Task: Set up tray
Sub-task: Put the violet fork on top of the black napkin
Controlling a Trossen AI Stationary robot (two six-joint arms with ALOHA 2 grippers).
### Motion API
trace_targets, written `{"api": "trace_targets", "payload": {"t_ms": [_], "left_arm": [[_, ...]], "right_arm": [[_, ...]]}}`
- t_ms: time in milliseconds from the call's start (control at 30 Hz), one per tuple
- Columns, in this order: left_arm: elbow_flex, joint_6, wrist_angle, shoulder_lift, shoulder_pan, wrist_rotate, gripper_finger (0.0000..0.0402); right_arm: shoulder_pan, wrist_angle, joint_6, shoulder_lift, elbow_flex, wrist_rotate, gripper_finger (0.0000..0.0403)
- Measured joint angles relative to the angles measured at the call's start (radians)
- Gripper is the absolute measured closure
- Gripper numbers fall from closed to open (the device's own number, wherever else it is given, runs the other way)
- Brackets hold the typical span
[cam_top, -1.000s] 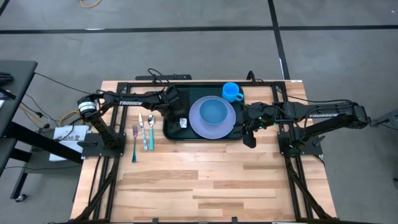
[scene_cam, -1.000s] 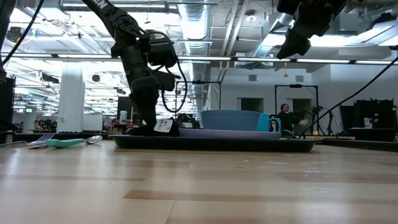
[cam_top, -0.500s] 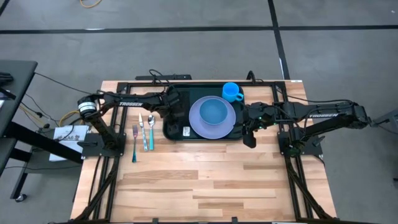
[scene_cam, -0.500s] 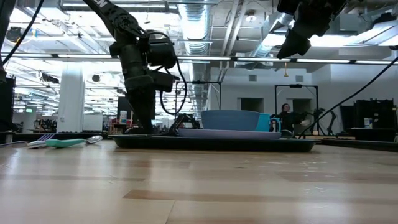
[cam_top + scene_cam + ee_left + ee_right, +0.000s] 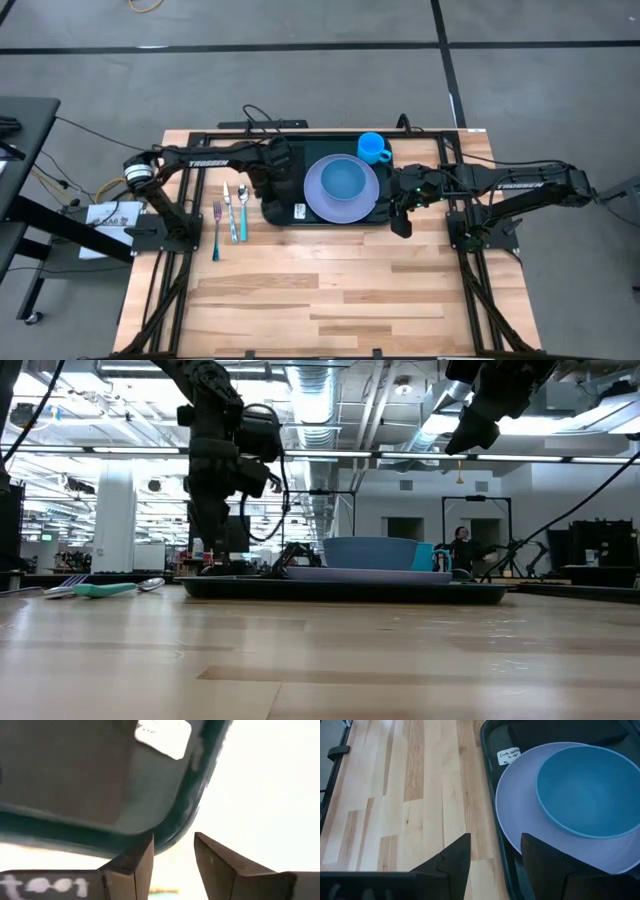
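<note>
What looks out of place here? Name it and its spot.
Nothing stands out: the lavender plate with the blue bowl lies flat in the tray, the blue mug stands upright, and the cutlery lies tidy beside it.

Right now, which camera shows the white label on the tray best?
The right wrist view: the label lies flat and unblocked on the tray, beside the plate. The high view shows it small, the left wrist view blurred, the low view not at all.

left arm (image 5: 205,165): "TROSSEN" | right arm (image 5: 515,185): "TROSSEN" | tray (image 5: 490,750) label (image 5: 509,755): handwriting, possibly unreadable
</note>
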Motion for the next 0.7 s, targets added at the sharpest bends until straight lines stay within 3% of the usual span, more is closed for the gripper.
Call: {"api": "trace_targets", "payload": {"t_ms": [267,533,700], "left_arm": [[-0.027,-0.207,-0.043,-0.168,-0.07,-0.163,0.0273],[-0.027,-0.372,-0.004,-0.495,-0.231,-0.534,0.0273],[-0.027,-0.504,-0.012,-0.611,-0.355,-0.672,0.0274]], "right_arm": [[0.0,0.0,0.0,0.0,0.0,0.0,0.0239],[0.0,0.014,-0.006,0.0,0.0,0.0,0.0239],[0.0,0.031,0.001,0.0,0.0,0.001,0.0239]]}}
